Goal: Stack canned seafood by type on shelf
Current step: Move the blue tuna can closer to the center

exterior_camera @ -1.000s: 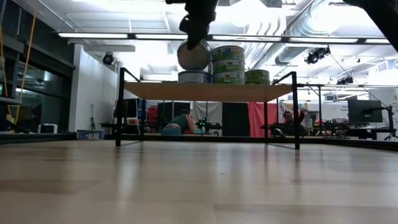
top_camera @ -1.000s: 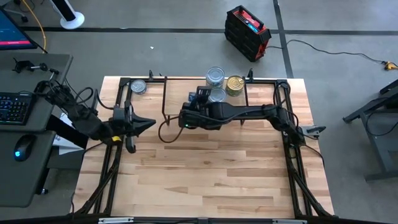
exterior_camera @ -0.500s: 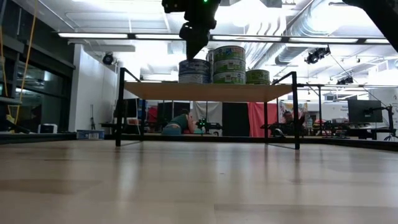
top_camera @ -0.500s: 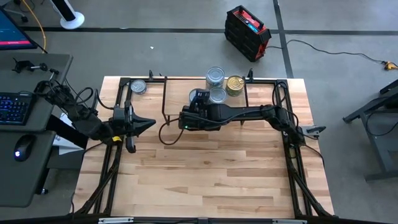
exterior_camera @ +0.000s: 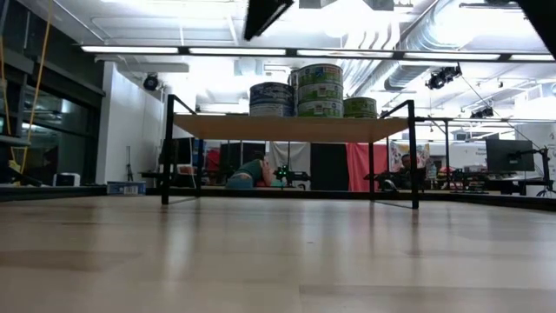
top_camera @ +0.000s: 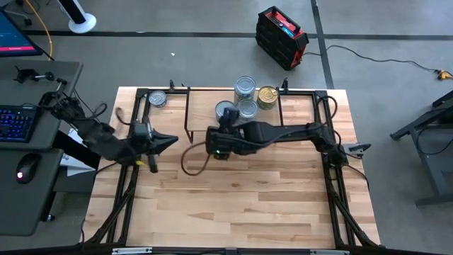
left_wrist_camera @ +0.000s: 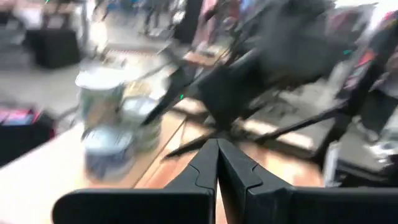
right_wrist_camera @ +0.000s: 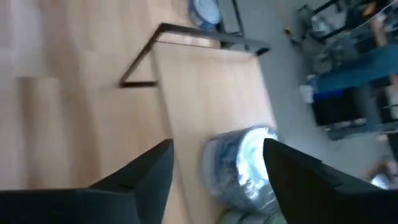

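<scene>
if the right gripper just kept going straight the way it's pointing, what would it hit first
Most likely the stack of silver-lidded tins on the shelf. The open right gripper has that stack sitting between its fingers just ahead, though depth is hard to judge.

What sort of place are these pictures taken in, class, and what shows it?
Probably a robotics lab or workshop. A desk with a keyboard and mouse stands beside the table, bare ducts and strip lights run overhead, and cables trail across a grey floor.
</scene>
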You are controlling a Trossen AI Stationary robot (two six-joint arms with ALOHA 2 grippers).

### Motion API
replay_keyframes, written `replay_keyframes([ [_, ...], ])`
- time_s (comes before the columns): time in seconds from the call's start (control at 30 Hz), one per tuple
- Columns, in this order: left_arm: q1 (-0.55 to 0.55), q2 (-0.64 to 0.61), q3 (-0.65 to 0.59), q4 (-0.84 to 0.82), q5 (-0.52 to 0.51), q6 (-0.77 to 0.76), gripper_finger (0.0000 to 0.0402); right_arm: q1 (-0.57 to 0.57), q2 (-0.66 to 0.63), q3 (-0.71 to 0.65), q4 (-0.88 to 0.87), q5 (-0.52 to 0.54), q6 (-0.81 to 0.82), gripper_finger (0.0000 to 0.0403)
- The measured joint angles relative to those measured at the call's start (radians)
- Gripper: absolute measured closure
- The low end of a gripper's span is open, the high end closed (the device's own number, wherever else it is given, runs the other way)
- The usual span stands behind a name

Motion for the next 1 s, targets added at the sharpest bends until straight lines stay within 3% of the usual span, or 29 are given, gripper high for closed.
replay_keyframes([
  [0.13, 0.074, 0.089, 0.000, -0.250, 0.006, -0.331, 0.0401, 0.041, -0.066, -0.063, -0.103, -0.016, 0.157, 0.0227],
  [0.2, 0.105, 0.160, -0.002, -0.381, 0.014, -0.535, 0.0401, 0.062, -0.098, -0.099, -0.208, -0.011, 0.254, 0.0281],
  [0.3, 0.145, 0.242, -0.002, -0.588, -0.076, -0.939, 0.0401, 0.093, -0.163, -0.200, -0.311, 0.000, 0.412, 0.0375],
  [0.37, 0.199, 0.271, -0.002, -0.752, -0.118, -1.157, 0.0401, 0.111, -0.231, -0.298, -0.313, 0.006, 0.516, 0.0388],
  [0.43, 0.301, 0.275, -0.002, -0.873, -0.113, -1.242, 0.0401, 0.130, -0.314, -0.408, -0.291, 0.006, 0.628, 0.0380],
  [0.53, 0.513, 0.229, -0.002, -0.925, -0.072, -1.117, 0.0401, 0.156, -0.423, -0.563, -0.228, 0.003, 0.793, 0.0385],
  [0.63, 0.798, 0.195, -0.008, -0.773, -0.002, -0.787, 0.0401, 0.177, -0.513, -0.691, -0.153, -0.015, 0.906, 0.0400],
  [0.77, 1.198, 0.229, -0.090, -0.383, 0.361, -0.332, 0.0401, 0.192, -0.591, -0.812, -0.052, -0.079, 0.986, 0.0395],
  [0.83, 1.366, 0.288, -0.117, -0.326, 0.469, -0.278, 0.0401, 0.204, -0.609, -0.852, -0.014, -0.121, 1.005, 0.0398],
  [0.9, 1.502, 0.352, -0.126, -0.364, 0.494, -0.280, 0.0401, 0.220, -0.620, -0.872, 0.004, -0.148, 1.026, 0.0401],
  [1.0, 1.580, 0.408, -0.126, -0.309, 0.521, -0.236, 0.0401, 0.256, -0.613, -0.876, 0.010, -0.166, 1.068, 0.0401],
])
